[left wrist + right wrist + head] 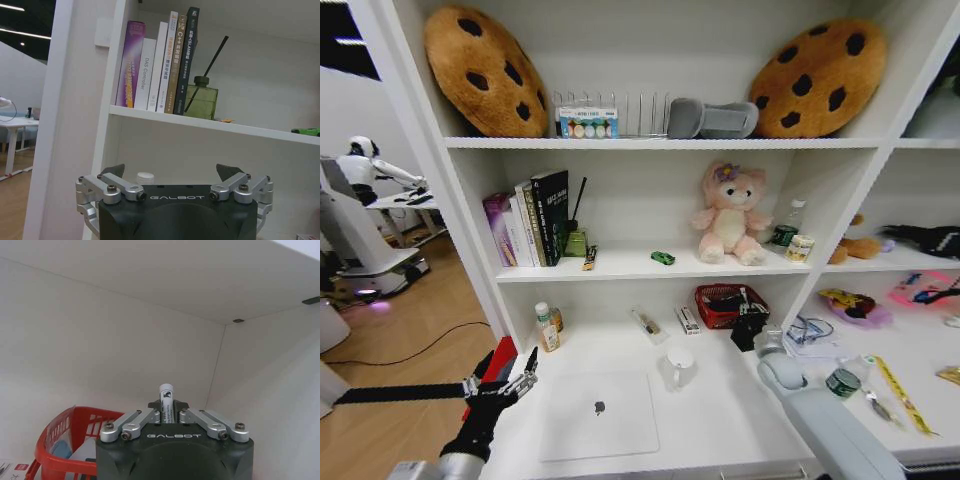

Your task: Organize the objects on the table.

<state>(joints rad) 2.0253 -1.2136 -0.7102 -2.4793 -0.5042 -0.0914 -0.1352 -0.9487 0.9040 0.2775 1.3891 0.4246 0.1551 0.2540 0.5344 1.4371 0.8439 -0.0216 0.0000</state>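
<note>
The right hand (748, 330) sits at about one o'clock from the closed silver laptop (598, 414), right beside the red basket (728, 303) at the back of the table (720, 420). Its fingers are pinched tight on a white marker (166, 400) that stands up between them. The left hand (505, 383) hovers off the table's edge at nine o'clock from the laptop, fingers spread wide and holding nothing. The yellow ruler (902, 394) lies near the table edge at three o'clock, with a pen (875, 403) just beside it, while the tiny green toy car (663, 258) rests on the shelf above. The marker looks held near its lower end, so it could pivot or slip if the hand swings fast. The basket rim is close and the white mug (680, 366) stands near the forearm's path, so a careless sweep could tip either.
</note>
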